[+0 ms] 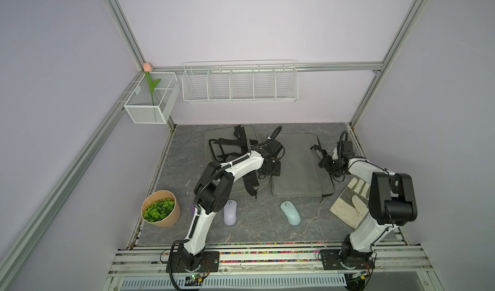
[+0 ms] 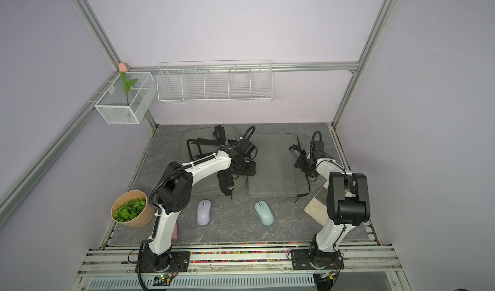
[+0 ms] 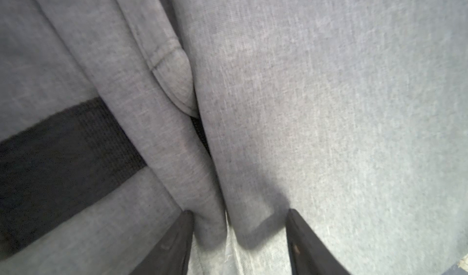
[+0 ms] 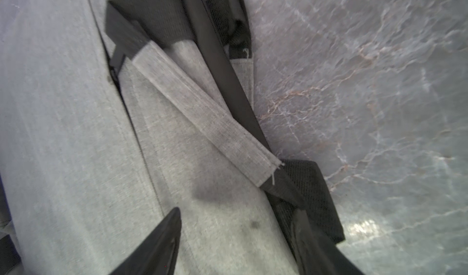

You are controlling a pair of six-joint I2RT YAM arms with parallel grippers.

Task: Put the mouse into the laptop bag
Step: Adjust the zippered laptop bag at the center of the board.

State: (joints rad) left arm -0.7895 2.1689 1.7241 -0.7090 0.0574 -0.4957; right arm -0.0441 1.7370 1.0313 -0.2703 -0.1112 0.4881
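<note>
Grey cloth lies under both claws. The left claw [image 3: 239, 213] stands parted over the laptop bag's [image 1: 297, 166] edge. The right claw [image 4: 238, 210] is parted too, clamping nothing. We see the lilac mouse [image 1: 230, 212] well back from the left claw, toward the arm bases. Its long axis runs near-to-far, wheel end toward the bag. The mint mouse [image 1: 290, 213] slants, back from both claws.

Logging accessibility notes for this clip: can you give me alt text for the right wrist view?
The right gripper, jaws open and empty, hangs close over the edge of a grey laptop bag. The bag's grey-wrapped handle and black straps lie across that edge, with the marbled grey tabletop beyond.
</note>
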